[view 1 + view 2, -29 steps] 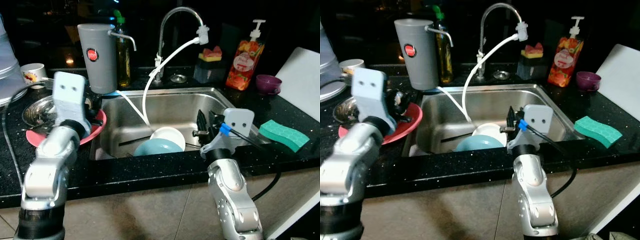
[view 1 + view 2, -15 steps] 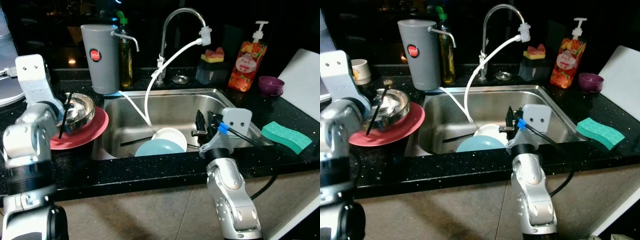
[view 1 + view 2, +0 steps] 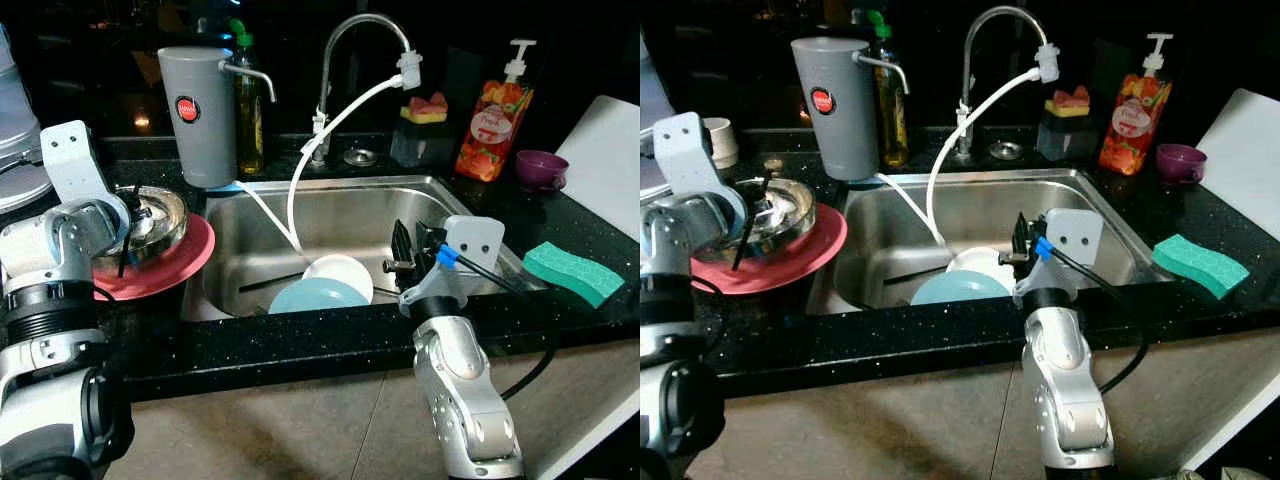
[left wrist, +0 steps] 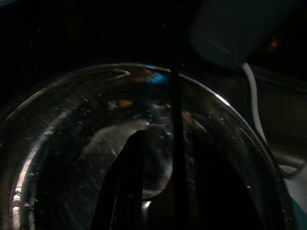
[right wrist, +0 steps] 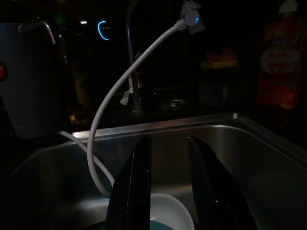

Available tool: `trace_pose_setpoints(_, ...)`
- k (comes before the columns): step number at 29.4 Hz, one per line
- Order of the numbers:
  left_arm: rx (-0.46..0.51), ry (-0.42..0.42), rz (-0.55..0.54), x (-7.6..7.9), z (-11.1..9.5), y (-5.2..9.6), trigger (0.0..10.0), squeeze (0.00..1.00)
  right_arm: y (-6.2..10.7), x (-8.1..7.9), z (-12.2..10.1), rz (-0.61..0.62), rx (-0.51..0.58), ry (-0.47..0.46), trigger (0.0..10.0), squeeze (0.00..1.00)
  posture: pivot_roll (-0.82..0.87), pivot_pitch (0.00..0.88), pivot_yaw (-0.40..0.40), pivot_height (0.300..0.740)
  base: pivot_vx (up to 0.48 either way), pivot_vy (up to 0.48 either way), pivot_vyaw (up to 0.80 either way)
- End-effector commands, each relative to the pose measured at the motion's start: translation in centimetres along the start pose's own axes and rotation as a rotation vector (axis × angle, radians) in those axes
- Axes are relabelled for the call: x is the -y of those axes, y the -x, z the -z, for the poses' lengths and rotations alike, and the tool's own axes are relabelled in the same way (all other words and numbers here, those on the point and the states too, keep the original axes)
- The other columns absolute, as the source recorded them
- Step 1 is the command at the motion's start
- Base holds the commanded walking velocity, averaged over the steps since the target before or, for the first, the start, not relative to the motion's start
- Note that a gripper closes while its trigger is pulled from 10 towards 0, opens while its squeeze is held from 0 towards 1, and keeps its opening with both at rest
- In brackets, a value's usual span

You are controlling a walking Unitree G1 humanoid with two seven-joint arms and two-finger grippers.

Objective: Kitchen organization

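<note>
I see the steel sink [image 3: 440, 215] in the middle of the frame, set into a black speckled counter [image 3: 300, 345]. At the bottom of the basin lie a white bowl [image 3: 338, 276] and a light blue plate [image 3: 318, 297], touching each other. A white hose [image 3: 335, 115] runs from the faucet [image 3: 355, 60] tip down into the sink.

At the left of the frame, a metal bowl [image 3: 160, 215] sits on a red plate [image 3: 165, 268], just beside the sink edge. My left gripper [image 4: 158, 191] is over this metal bowl; in the left wrist view its black fingers [image 4: 125, 182] point into the bowl with a gap between them, and they grip nothing that I can see. A thin dark stick [image 3: 125, 240] leans in the bowl.

My right gripper [image 5: 168, 187] is at the front edge of the sink, lower middle of the frame. Its fingers are apart and empty, pointing toward the back of the sink, above the white bowl.

At the back of the counter stand a grey water filter jug [image 3: 195, 115], a yellow oil bottle [image 3: 246, 110], a sponge holder [image 3: 420, 130] and an orange soap dispenser [image 3: 492, 115]. A small purple cup [image 3: 540, 168] is at the upper right, and a green sponge [image 3: 572, 270] lies on the counter at the right of the sink.
</note>
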State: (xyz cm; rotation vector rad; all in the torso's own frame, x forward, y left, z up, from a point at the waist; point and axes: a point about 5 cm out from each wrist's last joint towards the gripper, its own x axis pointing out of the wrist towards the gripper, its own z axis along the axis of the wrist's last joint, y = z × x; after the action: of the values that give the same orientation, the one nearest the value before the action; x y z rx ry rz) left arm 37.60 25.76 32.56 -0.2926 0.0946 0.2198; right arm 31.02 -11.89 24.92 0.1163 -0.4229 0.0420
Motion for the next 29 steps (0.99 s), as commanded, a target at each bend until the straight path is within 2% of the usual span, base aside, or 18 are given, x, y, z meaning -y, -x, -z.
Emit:
trace_pose_setpoints(1, 0.023, -0.002, 0.01, 0.0, -1.0, 0.1, 10.0, 0.0, 0.1, 0.2, 0.0, 0.013, 0.006, 0.008, 10.0, 0.0, 0.09, 0.114, -0.012, 0.74, 0.0, 0.0, 0.0)
trace_pose_setpoints(11, -0.025, 0.041, 0.038, 0.5, -0.9, -0.2, 10.0, 0.0, 0.1, 0.2, 0.0, 0.017, 0.008, 0.008, 10.0, 0.0, 0.09, 0.114, -0.012, 0.74, 0.0, 0.0, 0.0)
trace_pose_setpoints(23, -0.091, 0.075, 0.018, 0.2, 0.6, -0.6, 10.0, 0.0, 0.1, 0.2, 0.1, 0.012, 0.007, 0.009, 10.0, 0.0, 0.09, 0.11, -0.014, 0.74, 0.0, 0.0, 0.0)
trace_pose_setpoints(24, -0.098, 0.081, 0.017, 0.1, 0.7, -0.7, 9.2, 0.0, 0.1, 0.2, 0.1, 0.011, 0.007, 0.009, 10.0, 0.0, 0.09, 0.11, -0.014, 0.74, 0.0, 0.0, 0.0)
trace_pose_setpoints(25, -0.098, 0.081, 0.017, 0.1, 0.7, -0.7, 9.2, 0.0, 0.1, 0.2, 0.1, 0.011, 0.007, 0.009, 10.0, 0.0, 0.09, 0.11, -0.014, 0.74, 0.0, 0.0, 0.0)
trace_pose_setpoints(26, -0.105, 0.086, 0.018, 0.1, 0.8, -0.7, 7.1, 0.0, 0.1, 0.2, 0.1, 0.01, 0.007, 0.009, 10.0, 0.0, 0.09, 0.11, -0.014, 0.74, 0.0, 0.0, 0.0)
trace_pose_setpoints(27, -0.108, 0.09, 0.019, 0.1, 0.9, -0.7, 7.1, 0.0, 0.1, 0.1, 0.0, 0.01, 0.007, 0.009, 10.0, 0.0, 0.09, 0.11, -0.014, 0.74, 0.0, 0.0, 0.0)
trace_pose_setpoints(28, -0.114, 0.096, 0.019, 0.1, 1.0, -0.8, 3.5, 0.0, 0.1, 0.1, 0.0, 0.009, 0.007, 0.01, 10.0, 0.0, 0.09, 0.11, -0.014, 0.74, 0.0, 0.0, 0.0)
trace_pose_setpoints(29, -0.114, 0.096, 0.019, 0.1, 1.0, -0.8, 3.5, 0.0, 0.1, 0.1, 0.0, 0.009, 0.007, 0.01, 10.0, 0.0, 0.09, 0.11, -0.014, 0.74, 0.0, 0.0, 0.0)
